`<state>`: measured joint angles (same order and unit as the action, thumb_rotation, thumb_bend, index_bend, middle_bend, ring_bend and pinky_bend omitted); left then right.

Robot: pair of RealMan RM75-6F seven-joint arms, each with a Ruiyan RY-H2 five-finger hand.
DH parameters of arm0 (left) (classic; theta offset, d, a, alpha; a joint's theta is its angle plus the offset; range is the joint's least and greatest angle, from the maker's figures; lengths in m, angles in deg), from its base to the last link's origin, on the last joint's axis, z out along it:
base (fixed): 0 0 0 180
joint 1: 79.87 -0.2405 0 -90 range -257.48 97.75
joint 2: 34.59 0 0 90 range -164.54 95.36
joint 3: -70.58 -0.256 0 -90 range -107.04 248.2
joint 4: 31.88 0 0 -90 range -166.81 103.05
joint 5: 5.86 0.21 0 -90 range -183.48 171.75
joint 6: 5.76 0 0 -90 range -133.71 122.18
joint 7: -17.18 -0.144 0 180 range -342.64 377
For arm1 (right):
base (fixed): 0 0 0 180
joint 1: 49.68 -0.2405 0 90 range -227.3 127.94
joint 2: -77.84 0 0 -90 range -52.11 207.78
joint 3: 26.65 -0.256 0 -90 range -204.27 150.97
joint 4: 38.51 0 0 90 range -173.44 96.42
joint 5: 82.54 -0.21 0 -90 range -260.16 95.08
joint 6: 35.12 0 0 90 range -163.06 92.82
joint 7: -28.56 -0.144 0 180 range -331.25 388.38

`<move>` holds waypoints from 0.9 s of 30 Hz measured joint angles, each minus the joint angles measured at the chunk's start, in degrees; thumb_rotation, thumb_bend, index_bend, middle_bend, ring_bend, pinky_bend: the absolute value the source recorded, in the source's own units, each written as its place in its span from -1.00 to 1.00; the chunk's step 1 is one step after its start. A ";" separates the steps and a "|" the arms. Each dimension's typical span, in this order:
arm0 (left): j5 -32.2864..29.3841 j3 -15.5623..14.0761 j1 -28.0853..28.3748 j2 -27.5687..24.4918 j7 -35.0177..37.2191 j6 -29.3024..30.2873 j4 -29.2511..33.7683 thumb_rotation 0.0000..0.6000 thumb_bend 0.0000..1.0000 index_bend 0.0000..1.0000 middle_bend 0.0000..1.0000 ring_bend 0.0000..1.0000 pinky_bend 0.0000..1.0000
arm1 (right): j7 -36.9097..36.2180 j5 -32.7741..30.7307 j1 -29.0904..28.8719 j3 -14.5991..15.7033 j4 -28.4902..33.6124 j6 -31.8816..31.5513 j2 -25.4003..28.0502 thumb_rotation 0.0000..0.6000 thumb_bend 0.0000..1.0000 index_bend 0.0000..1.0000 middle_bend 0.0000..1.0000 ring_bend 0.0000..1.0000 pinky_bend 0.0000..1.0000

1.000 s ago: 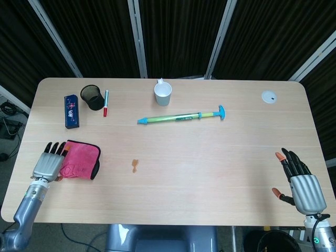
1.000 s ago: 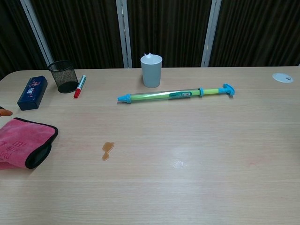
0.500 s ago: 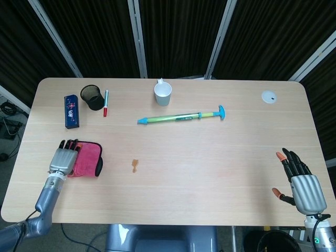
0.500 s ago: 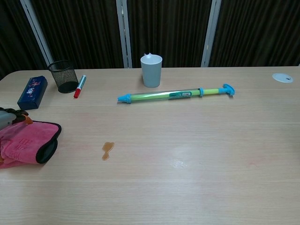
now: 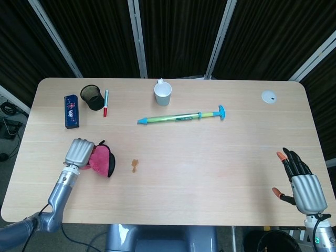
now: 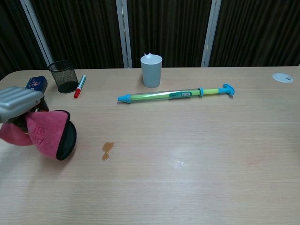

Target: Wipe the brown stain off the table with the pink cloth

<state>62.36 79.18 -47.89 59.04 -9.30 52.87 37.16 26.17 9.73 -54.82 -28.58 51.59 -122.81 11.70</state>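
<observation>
Pink cloth (image 5: 101, 159) now nearer stain (image 5: 135, 166), path unobstructed

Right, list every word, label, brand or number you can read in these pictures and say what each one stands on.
No text can be read.
blue box: a pink and white print on its top, too small to read.
water squirter: a green label on its tube, too blurred to read.
red marker: no legible print.
white cup, pink cloth: no print visible.

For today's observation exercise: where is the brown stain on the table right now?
In the head view, the brown stain lies left of centre, just right of the pink cloth held by the left hand.
</observation>
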 measured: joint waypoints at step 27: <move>-1.28 1.32 13.84 18.84 -5.97 -7.48 -8.26 1.00 -0.11 0.75 0.30 0.13 0.10 | -2.66 -1.65 0.16 -0.52 -0.14 0.53 0.32 1.00 -0.81 -0.89 -1.00 -1.00 -0.58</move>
<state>61.08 80.50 -34.05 77.88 -15.27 45.39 28.90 23.50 8.09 -54.66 -29.10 51.44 -122.28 12.01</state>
